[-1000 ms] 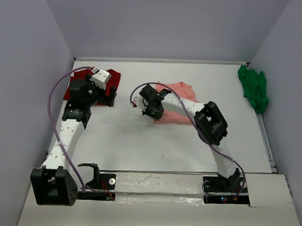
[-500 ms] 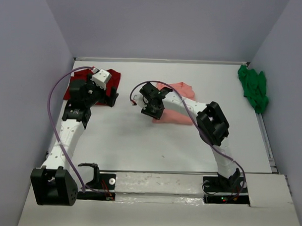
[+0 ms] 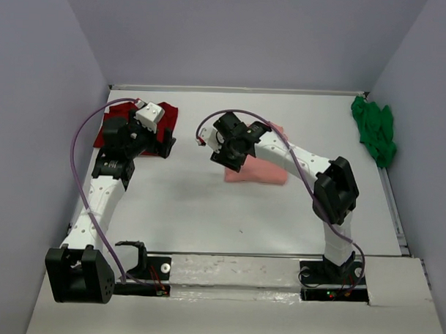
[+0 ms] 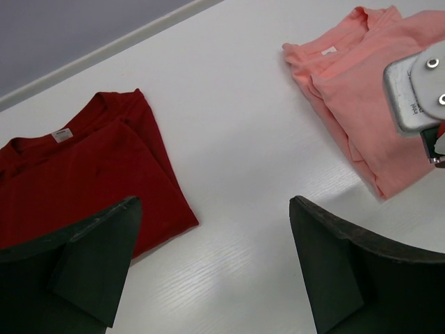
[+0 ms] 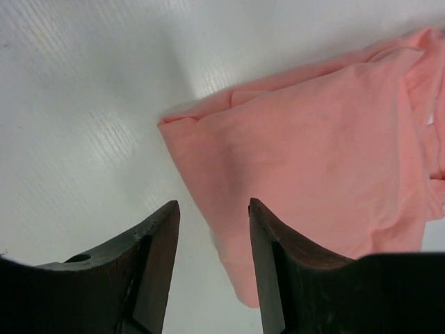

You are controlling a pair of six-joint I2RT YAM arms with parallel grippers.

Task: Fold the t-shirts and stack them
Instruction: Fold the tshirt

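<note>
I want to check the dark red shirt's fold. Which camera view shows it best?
The left wrist view: the dark red shirt lies folded, neck label visible. In the top view the left arm covers most of it. The right wrist view does not show it.

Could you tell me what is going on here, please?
Two robot arms are folding t-shirts. The right gripper hovers, jaws apart and empty, over the folded salmon-pink t-shirt. The left gripper, wide open, hangs near the folded dark red t-shirt. The green t-shirt lies crumpled at the right edge of the table; nothing is stacked.
</note>
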